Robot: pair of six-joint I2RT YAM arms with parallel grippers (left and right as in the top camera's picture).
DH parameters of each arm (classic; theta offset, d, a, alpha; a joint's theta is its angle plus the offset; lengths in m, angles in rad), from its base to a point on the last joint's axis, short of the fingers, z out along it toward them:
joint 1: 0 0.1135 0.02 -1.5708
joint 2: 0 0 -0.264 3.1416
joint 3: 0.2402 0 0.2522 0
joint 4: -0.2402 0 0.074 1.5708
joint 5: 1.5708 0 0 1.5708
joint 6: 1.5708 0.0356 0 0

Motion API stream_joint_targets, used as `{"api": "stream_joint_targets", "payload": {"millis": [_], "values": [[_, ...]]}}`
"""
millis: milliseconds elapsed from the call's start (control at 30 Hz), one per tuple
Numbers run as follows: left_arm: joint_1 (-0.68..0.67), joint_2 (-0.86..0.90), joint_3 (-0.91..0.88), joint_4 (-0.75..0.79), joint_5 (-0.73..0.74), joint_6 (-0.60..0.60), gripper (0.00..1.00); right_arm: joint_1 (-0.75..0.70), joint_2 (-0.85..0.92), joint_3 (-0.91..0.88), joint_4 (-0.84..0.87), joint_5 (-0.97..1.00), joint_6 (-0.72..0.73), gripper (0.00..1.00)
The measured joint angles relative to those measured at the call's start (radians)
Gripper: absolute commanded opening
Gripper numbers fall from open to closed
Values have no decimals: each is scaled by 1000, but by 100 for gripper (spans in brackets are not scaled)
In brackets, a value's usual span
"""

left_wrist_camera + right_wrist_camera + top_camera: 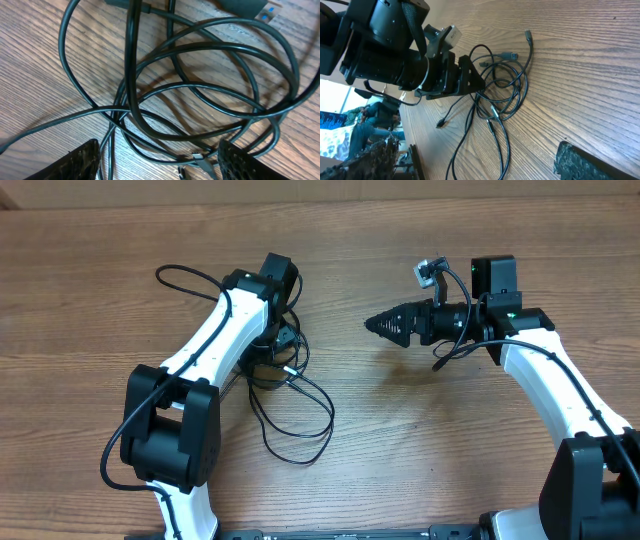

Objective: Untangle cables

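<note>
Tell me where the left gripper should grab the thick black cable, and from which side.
Take the thick cable on its straight stretch, before it curves away. There it seems to lie on top of the thinner cables, so the open left gripper can come straight down from above, one finger on each side of it.

Bench [420, 440]: matt, grained wood. Cables [132, 75]: smooth, glossy black plastic sheathing. Pads [239, 161] of the left claw [156, 157]: rough, matt, knurled black.

Two grippers [157, 160] [380, 324], one cable tangle [132, 75], one wooden table [420, 440]
</note>
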Motion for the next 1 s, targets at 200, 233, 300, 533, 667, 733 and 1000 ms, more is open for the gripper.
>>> {"api": "stream_joint_targets", "payload": {"millis": [200, 233, 300, 533, 667, 733, 1000], "values": [[0, 0, -51, 76, -33, -12, 74, 0, 0, 0, -5, 0, 0, 100], [0, 0, -62, 91, -36, -14, 73, 0, 0, 0, -7, 0, 0, 100], [0, 0, -94, 137, -41, -14, 72, 0, 0, 0, -8, 0, 0, 100], [0, 2, -143, 199, -43, -26, 25, 0, 0, 0, -8, 0, 0, 100], [0, 2, -143, 212, -46, -24, 4, 0, 0, 0, -8, 0, 0, 100], [0, 2, -143, 214, -46, -22, 4, 0, 0, 0, -9, 0, 0, 100], [1, 1, -83, 48, -45, -21, 4, 0, 0, 0, -33, 29, 0, 100]]}}
